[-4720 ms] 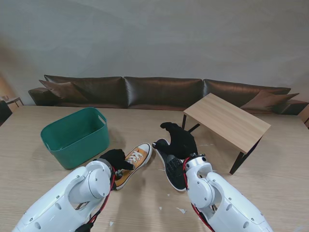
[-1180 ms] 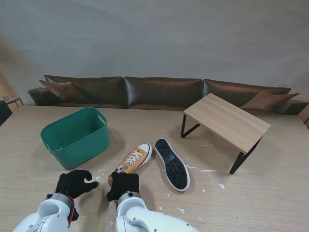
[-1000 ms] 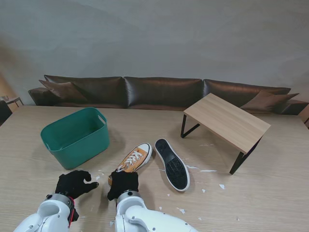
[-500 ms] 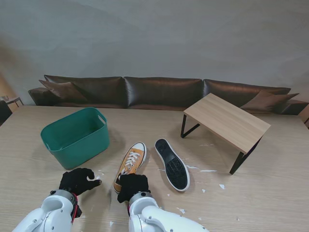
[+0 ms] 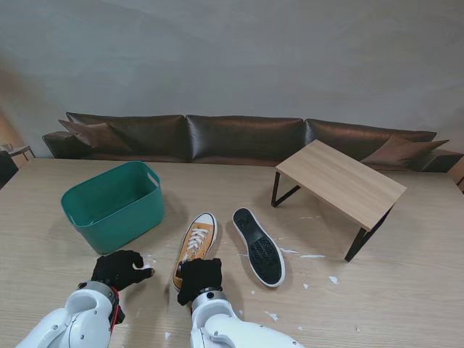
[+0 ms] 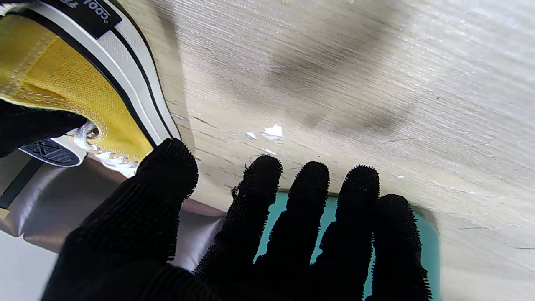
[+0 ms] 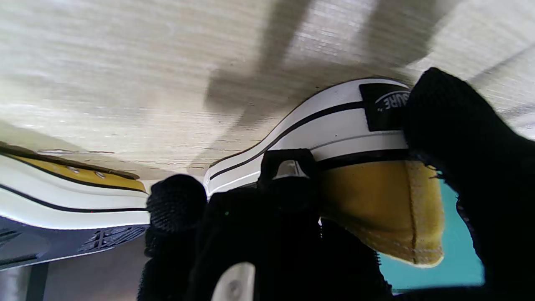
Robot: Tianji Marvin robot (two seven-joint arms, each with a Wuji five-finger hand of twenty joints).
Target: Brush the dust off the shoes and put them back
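Right hand (image 5: 199,278) gripping the heel of the upright yellow shoe (image 5: 196,244).
Left hand (image 5: 120,269) empty, fingers spread, beside it; second shoe (image 5: 259,246) lies sole-up.

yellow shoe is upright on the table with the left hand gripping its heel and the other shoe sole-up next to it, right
One thing is off: the right hand grips the heel of the yellow shoe, not the left. The right wrist view shows its fingers wrapped around the heel. The left hand is open beside it. The other shoe does lie sole-up.
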